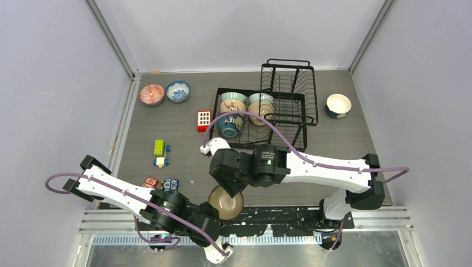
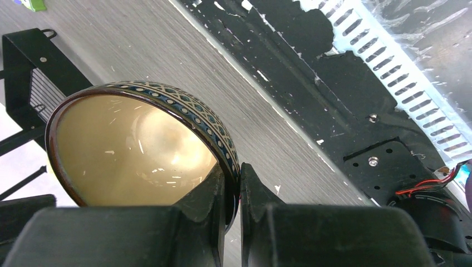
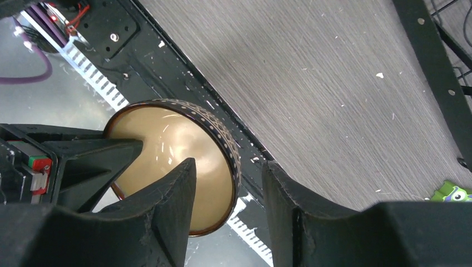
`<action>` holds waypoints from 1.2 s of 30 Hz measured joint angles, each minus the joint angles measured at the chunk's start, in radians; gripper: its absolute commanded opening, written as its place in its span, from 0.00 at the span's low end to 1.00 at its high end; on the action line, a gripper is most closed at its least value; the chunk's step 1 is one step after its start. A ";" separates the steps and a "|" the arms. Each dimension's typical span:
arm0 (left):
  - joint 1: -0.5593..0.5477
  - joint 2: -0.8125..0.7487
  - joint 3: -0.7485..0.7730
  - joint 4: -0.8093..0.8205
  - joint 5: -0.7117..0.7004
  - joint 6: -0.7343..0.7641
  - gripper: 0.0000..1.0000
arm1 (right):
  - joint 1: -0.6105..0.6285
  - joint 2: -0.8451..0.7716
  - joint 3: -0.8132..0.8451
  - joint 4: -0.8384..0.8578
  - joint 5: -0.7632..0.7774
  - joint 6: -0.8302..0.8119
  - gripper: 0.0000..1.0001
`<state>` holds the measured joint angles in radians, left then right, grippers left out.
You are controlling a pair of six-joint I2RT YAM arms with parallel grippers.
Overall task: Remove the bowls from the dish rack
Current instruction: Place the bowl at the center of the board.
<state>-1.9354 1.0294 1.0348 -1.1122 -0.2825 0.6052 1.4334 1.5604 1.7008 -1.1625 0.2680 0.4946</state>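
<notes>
A brown bowl (image 1: 225, 203) with a cream inside and a patterned rim band is held tilted above the table's near edge. My left gripper (image 1: 214, 210) is shut on the bowl's (image 2: 133, 144) rim, one finger inside and one outside, as the left wrist view (image 2: 239, 183) shows. My right gripper (image 1: 229, 188) is open, its fingers still above the bowl's rim, not yet around it (image 3: 229, 183). The black wire dish rack (image 1: 289, 105) stands at the back with several bowls in its tray, among them a pale green one (image 1: 232, 97) and a dark blue one (image 1: 230, 125).
A red patterned bowl (image 1: 152, 94) and a blue-and-white bowl (image 1: 177, 90) sit back left. A cream bowl (image 1: 338, 105) sits right of the rack. A red block (image 1: 203, 120) and small toy blocks (image 1: 160, 147) lie left of centre. Grey walls enclose the table.
</notes>
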 measured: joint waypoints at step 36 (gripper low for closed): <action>-0.001 -0.064 -0.042 0.052 0.055 -0.078 0.00 | 0.045 0.052 -0.117 0.005 -0.010 0.027 0.38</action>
<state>-1.9366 0.9649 0.9924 -1.0599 -0.2276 0.5270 1.4780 1.6123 1.5841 -1.1580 0.2577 0.5220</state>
